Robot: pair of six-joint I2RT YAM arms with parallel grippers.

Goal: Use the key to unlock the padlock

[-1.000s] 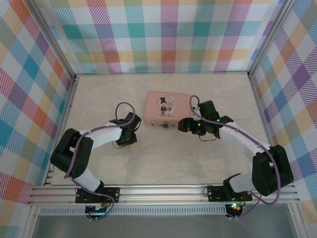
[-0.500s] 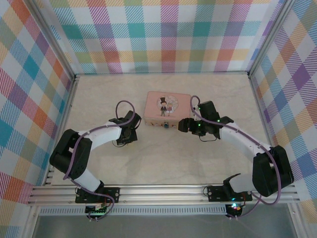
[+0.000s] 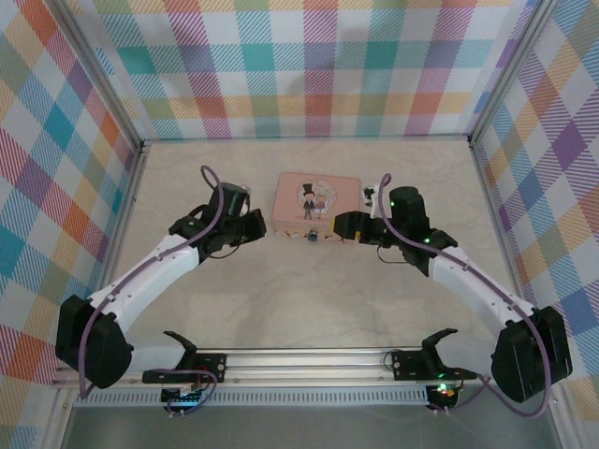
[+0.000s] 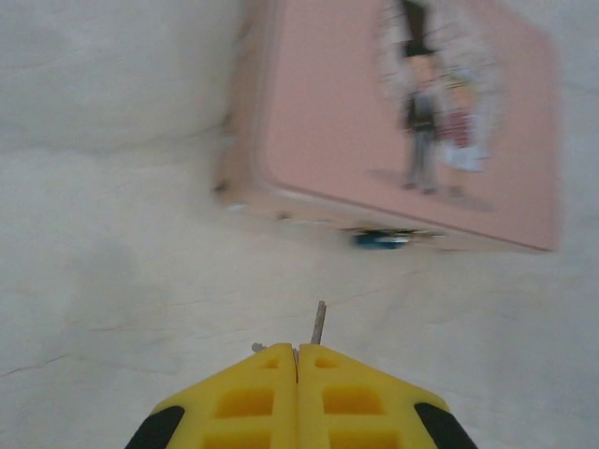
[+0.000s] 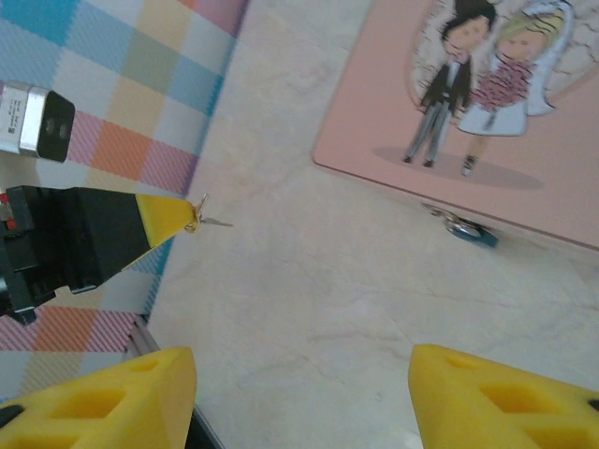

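1. The left gripper point(image 3: 255, 227) hovers over the table point(image 3: 309, 309), just left of the tin's front-left corner and pointing toward it.
2. Its yellow fingers point(image 4: 257, 398) are pressed together with no gap, pinching the key point(image 4: 318, 323). The key's thin grey shaft sticks out past the fingertips toward the tin's front wall.
3. The key is clear of the padlock, which is ahead of it and a little to its right.
4. The pink tin point(image 3: 316, 201) lies flat near the middle of the table, picture lid up.
5. The small blue padlock point(image 3: 311, 237) sits against the tin's front wall, about midway along it, low by the table. Its shackle points toward the tin's latch, but blur hides how it is hooked.
6. The right gripper point(image 3: 341, 227) is just right of the padlock, near the tin's front-right corner.
7. Its fingers stand wide apart, with bare table between them and nothing held.
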